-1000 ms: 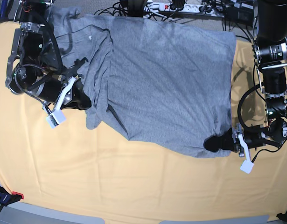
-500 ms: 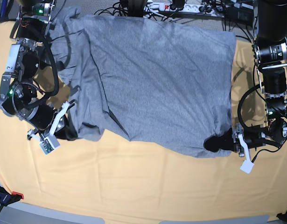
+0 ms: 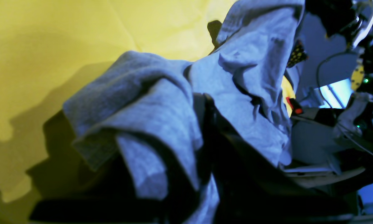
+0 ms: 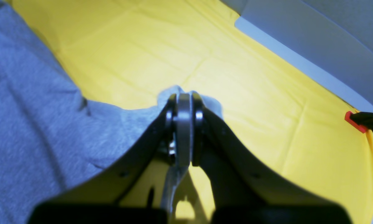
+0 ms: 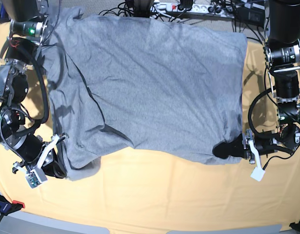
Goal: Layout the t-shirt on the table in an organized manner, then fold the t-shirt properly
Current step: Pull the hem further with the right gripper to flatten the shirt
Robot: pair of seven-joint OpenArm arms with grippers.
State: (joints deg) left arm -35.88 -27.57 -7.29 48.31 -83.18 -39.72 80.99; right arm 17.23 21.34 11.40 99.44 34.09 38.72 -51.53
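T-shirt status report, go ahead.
Left gripper shut on t-shirt corner. Right gripper shut on opposite corner. Shirt spread over table, creased. Nothing in the way.

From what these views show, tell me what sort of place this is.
Most likely a robotics lab or test bench, not a home. A cloth-covered table carries two robot arms working a grey t-shirt, and a power strip with tangled cables runs along the table's far edge.

We see a white power strip [image 5: 181,7] w/ black cables [image 5: 215,12] beyond the far edge, plus a red-tipped clamp [image 5: 8,205] at the near-left corner.
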